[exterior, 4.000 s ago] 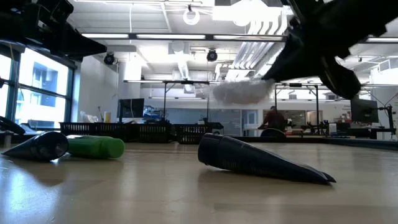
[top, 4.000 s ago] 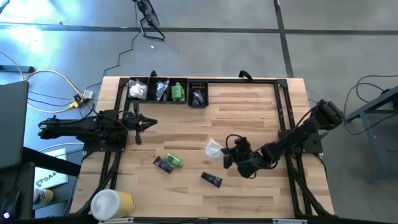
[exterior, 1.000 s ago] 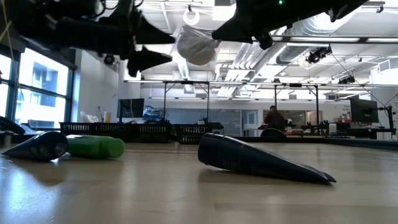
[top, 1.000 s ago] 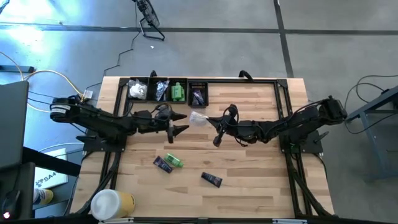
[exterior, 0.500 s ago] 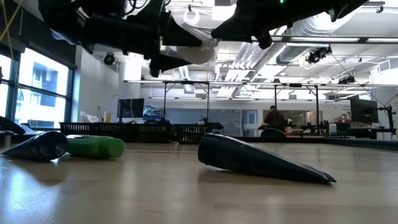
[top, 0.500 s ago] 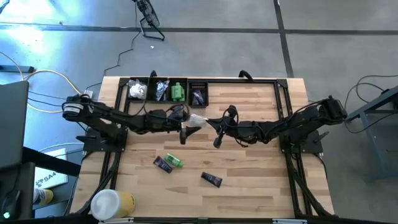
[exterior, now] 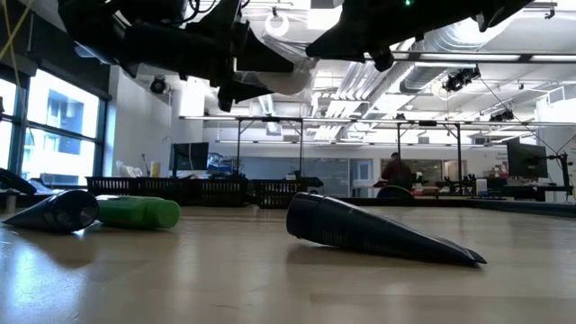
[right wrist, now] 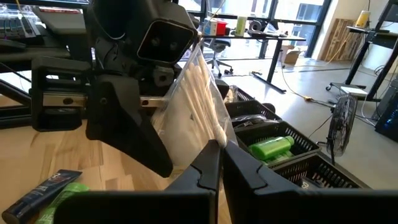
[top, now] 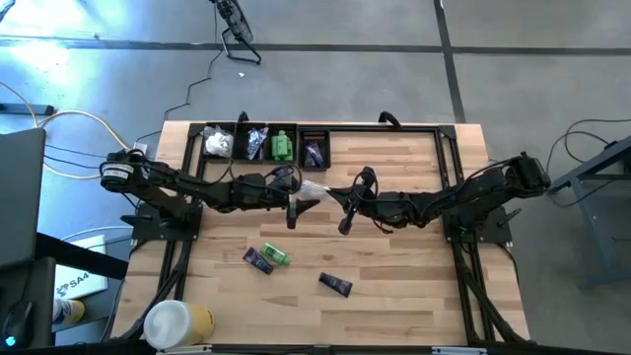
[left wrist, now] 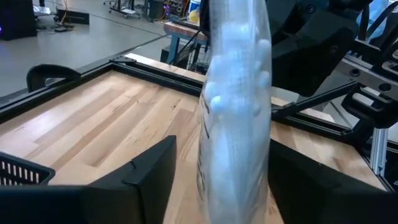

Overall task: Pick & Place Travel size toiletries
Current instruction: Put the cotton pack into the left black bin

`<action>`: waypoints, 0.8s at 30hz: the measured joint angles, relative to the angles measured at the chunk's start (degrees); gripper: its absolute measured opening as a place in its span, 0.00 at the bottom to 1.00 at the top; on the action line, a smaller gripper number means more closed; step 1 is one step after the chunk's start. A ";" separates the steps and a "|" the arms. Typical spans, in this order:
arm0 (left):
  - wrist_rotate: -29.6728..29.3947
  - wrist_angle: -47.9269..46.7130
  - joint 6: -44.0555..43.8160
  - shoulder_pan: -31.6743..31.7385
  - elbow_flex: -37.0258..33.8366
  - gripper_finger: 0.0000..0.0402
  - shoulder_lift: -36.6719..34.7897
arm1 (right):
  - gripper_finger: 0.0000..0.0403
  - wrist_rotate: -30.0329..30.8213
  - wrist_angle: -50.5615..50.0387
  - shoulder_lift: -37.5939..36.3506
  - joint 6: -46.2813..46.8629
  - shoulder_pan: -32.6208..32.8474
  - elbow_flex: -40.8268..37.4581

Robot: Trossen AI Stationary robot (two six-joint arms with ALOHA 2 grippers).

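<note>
Above the pale wooden tabletop (top: 394, 266) in a bright workshop, the right gripper (top: 328, 189) pinches a plastic-wrapped packet (top: 314, 187); the left gripper (top: 302, 197) straddles it, jaws apart.

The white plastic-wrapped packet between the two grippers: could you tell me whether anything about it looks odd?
Yes. The white plastic-wrapped packet hangs in mid-air above the table, pinched at one edge by the shut right gripper, while the left gripper straddles it, fingers on either side. It looks like a handover, not damage or a spill.
</note>
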 joint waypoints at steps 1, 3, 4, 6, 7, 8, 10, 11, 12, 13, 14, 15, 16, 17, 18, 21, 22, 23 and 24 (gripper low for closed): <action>0.00 -0.12 0.00 0.02 0.00 0.53 0.00 | 0.01 0.00 0.01 0.00 0.00 0.00 0.00; 0.00 -0.09 0.00 0.00 0.00 0.49 0.00 | 0.01 0.00 0.01 0.00 -0.01 0.00 0.00; 0.00 -0.11 0.00 0.00 0.00 0.47 0.00 | 0.01 0.00 0.00 0.00 -0.02 0.00 0.00; -0.03 -0.11 0.00 0.00 0.00 0.43 0.00 | 0.01 0.02 -0.01 0.00 -0.02 0.00 0.00; -0.05 -0.09 0.01 0.00 0.00 0.42 0.00 | 0.01 0.00 -0.01 0.00 -0.02 0.00 0.00; -0.05 -0.11 0.13 0.01 0.00 0.40 0.00 | 0.01 0.01 -0.01 0.00 -0.02 0.00 0.00; -0.07 -0.11 0.41 0.00 0.00 0.38 0.00 | 0.01 0.01 -0.01 0.00 -0.02 0.00 0.00; -0.07 -0.09 0.42 0.00 0.00 0.37 0.00 | 0.01 0.02 -0.01 0.00 -0.02 0.00 0.00; -0.07 -0.11 0.42 0.00 0.00 0.36 0.00 | 0.01 0.02 -0.01 0.00 -0.02 0.00 0.00; -0.07 -0.10 0.42 0.01 0.00 0.36 0.00 | 0.01 0.01 -0.01 0.00 -0.02 0.00 0.00; -0.07 -0.10 0.42 0.00 0.00 0.35 0.00 | 0.01 0.02 -0.01 0.00 -0.02 0.00 0.00; -0.07 -0.11 0.42 0.00 0.00 0.34 0.00 | 0.01 0.01 -0.01 0.00 -0.02 0.00 0.00; -0.07 -0.14 0.42 0.00 0.00 0.33 0.00 | 0.01 0.02 -0.01 0.00 -0.02 0.00 0.00; -0.07 -0.24 0.44 0.01 0.00 0.32 0.00 | 0.01 0.00 -0.02 0.00 -0.02 0.00 0.00; -0.07 -0.36 0.44 0.00 0.00 0.32 0.00 | 0.01 0.00 -0.04 0.00 -0.02 0.00 0.00; -0.07 -0.38 0.44 0.00 0.00 0.29 0.00 | 0.01 0.00 -0.06 0.02 -0.02 0.00 0.00; -0.07 -0.38 0.44 0.00 0.00 0.28 0.00 | 0.01 0.00 -0.06 0.02 -0.02 -0.01 0.00; -0.07 -0.38 0.44 0.00 0.00 0.27 0.00 | 0.01 0.00 -0.06 0.02 -0.02 -0.02 0.00; -0.07 -0.38 0.44 0.00 0.00 0.26 0.00 | 0.01 0.00 -0.06 0.02 -0.02 -0.02 0.00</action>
